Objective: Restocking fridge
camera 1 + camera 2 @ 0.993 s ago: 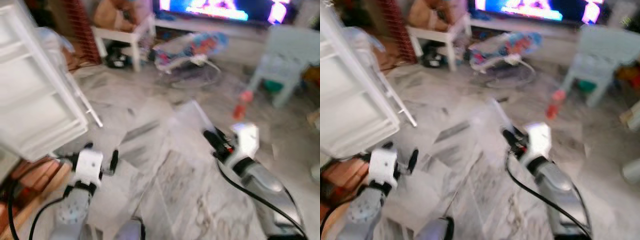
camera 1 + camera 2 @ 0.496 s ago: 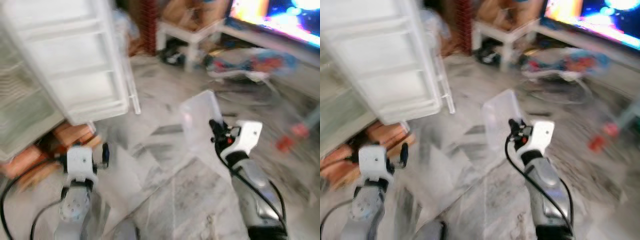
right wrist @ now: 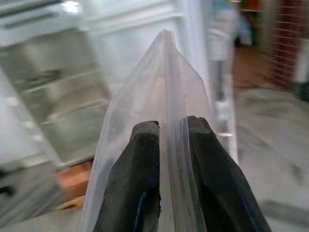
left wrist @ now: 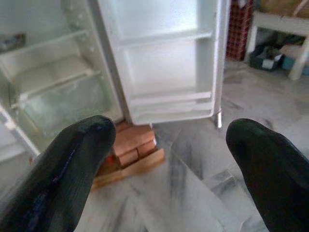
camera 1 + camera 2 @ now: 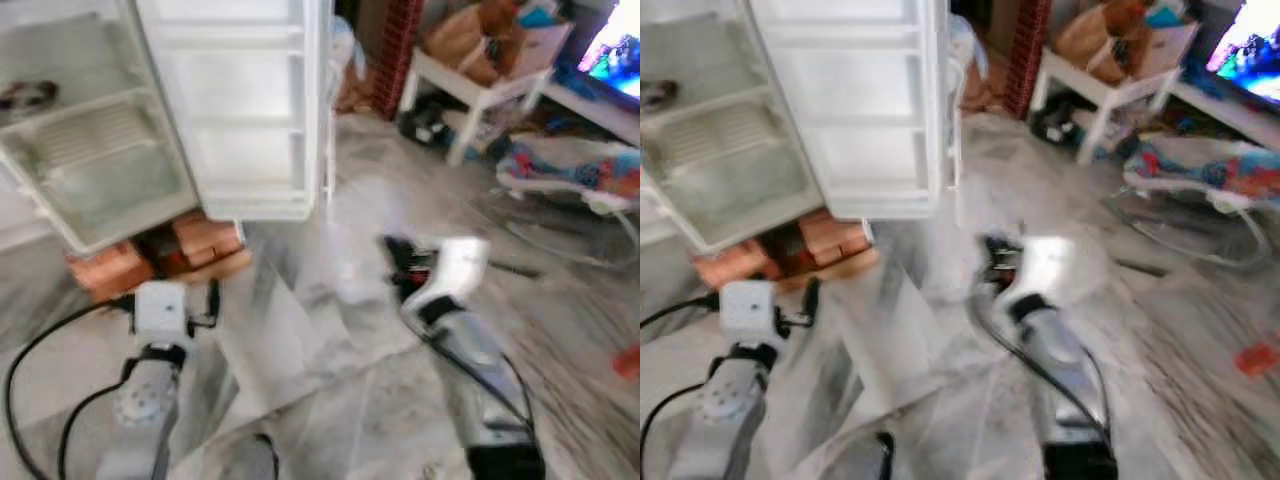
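Clearly pinched between the two black fingers [image 3: 140,183] of the right gripper [image 3: 166,145] is a clear plastic container [image 3: 159,87], its thin edge clamped at the fingertips and the rest rising to a peak beyond them. From the head views the container is too blurred to make out well; the right gripper [image 5: 400,265] is held out over the marble floor [image 5: 560,300], in front of the open fridge [image 5: 90,150]. The fridge stands with its door [image 5: 250,110] swung wide, white door shelves facing the room, and glass shelves and a clear drawer showing inside the cabinet. A dark item [image 5: 25,95] lies on an upper shelf, too small to identify. Under the fridge's front corner sit reddish bricks [image 5: 160,255] on a wooden board.

The left gripper [image 5: 190,300] hangs low near those bricks, its fingers [image 4: 72,169] spread well apart with nothing between them. Black cables trail from both silver arms. Farther back stand a white low table [image 5: 480,90], a red lattice panel [image 5: 395,45] and a colourful baby bouncer [image 5: 580,170].
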`<state>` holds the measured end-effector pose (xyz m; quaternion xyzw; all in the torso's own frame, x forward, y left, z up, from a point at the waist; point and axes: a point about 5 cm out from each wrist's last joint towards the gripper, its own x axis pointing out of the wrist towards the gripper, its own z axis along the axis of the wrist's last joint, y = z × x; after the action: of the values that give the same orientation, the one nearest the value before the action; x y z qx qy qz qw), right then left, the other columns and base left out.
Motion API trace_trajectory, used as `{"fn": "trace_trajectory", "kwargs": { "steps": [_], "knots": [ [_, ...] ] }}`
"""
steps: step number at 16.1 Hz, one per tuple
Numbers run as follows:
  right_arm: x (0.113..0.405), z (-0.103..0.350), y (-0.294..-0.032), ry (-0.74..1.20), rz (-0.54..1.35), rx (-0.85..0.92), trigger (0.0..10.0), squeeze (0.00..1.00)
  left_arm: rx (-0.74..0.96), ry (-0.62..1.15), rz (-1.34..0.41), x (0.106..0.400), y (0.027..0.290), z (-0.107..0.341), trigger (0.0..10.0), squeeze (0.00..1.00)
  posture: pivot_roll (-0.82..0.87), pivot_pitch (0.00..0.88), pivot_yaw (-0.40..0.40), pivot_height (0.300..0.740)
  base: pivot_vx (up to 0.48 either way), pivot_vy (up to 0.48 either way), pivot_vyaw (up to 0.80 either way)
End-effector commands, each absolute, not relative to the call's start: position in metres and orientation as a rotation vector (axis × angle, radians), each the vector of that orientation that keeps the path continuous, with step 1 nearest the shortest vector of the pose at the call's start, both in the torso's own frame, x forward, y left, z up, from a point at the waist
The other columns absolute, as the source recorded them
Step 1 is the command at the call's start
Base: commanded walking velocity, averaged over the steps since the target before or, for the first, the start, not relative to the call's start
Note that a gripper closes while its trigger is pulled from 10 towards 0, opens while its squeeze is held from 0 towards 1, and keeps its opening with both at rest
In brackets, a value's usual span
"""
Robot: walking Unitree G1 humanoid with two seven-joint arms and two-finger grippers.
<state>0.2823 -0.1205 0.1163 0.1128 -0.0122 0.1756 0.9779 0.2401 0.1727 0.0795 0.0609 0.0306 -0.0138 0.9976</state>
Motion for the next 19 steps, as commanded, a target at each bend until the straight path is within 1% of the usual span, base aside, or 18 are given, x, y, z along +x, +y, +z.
{"fn": "trace_trajectory", "kwargs": {
  "steps": [1, 4, 8, 9, 13, 19],
  "knots": [
    [0.283, 0.115, -0.129, -0.023, 0.329, 0.212, 10.0, 0.0, 0.129, 0.061, -0.049, 0.239, 0.169, 0.077, 10.0, 0.0, 0.13, 0.118, -0.046, 0.74, 0.0, 0.0, 0.76],
    [0.283, 0.113, -0.132, -0.014, 0.323, 0.219, 10.0, 0.0, 0.111, 0.054, -0.025, 0.24, 0.173, 0.08, 10.0, 0.0, 0.13, 0.119, -0.049, 0.74, 0.0, 0.0, 0.76],
    [0.282, 0.111, -0.13, -0.001, 0.341, 0.225, 10.0, 0.0, 0.093, 0.044, -0.054, 0.242, 0.166, 0.081, 10.0, 0.0, 0.12, 0.125, -0.045, 0.74, 0.0, 0.0, 0.76],
    [0.282, 0.112, -0.129, -0.001, 0.347, 0.233, 10.0, 0.0, 0.093, 0.043, -0.053, 0.243, 0.166, 0.081, 10.0, 0.0, 0.12, 0.126, -0.043, 0.74, 0.27, 0.0, 0.48],
    [0.281, 0.109, -0.127, 0.015, 0.35, 0.236, 10.0, 0.0, 0.097, 0.047, -0.048, 0.244, 0.168, 0.081, 10.0, 0.0, 0.12, 0.128, -0.033, 0.74, 0.325, 0.0, 0.0],
    [0.276, 0.105, -0.121, 0.03, 0.363, 0.249, 10.0, 0.0, 0.089, 0.042, -0.065, 0.249, 0.164, 0.083, 10.0, 0.0, 0.13, 0.125, -0.024, 0.74, 0.334, 0.336, 0.0]
  ]
}}
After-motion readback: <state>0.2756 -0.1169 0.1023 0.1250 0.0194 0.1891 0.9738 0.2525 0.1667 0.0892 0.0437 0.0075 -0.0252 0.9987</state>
